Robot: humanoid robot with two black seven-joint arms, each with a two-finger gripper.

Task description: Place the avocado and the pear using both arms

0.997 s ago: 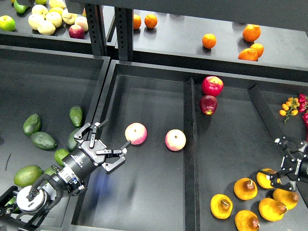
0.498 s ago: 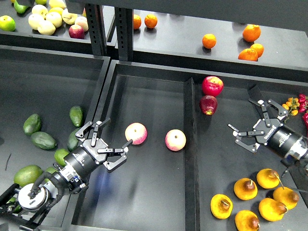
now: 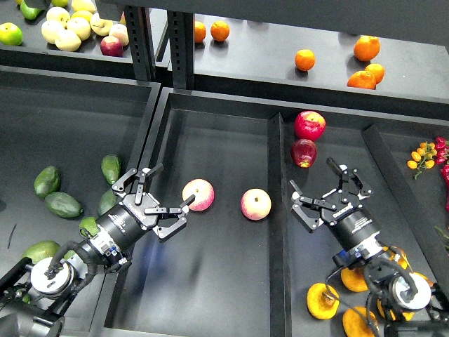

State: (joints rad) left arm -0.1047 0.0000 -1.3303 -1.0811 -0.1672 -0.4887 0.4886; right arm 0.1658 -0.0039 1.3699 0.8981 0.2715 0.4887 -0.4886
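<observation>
Left tool: black metal two-fingered left tool (image 3: 156, 201), fingers spread, empty, beside a round pink-and-yellow apple (image 3: 198, 194).
Right tool: matching black right tool (image 3: 328, 196), spread wide, empty.
Avocado: small glossy dark green egg-shaped avocado (image 3: 110, 168), left compartment.
Pear: round golden-orange pear (image 3: 323, 300), dark dimple, below right arm.

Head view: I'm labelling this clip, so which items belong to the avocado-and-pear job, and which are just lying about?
Belongs to the job:
avocados in the left bin
pears at lower right
left gripper, open
right gripper, open

Just lying about:
blushed apples in the middle bin
red apples
oranges on the shelf
yellow fruit pile at upper left
</observation>
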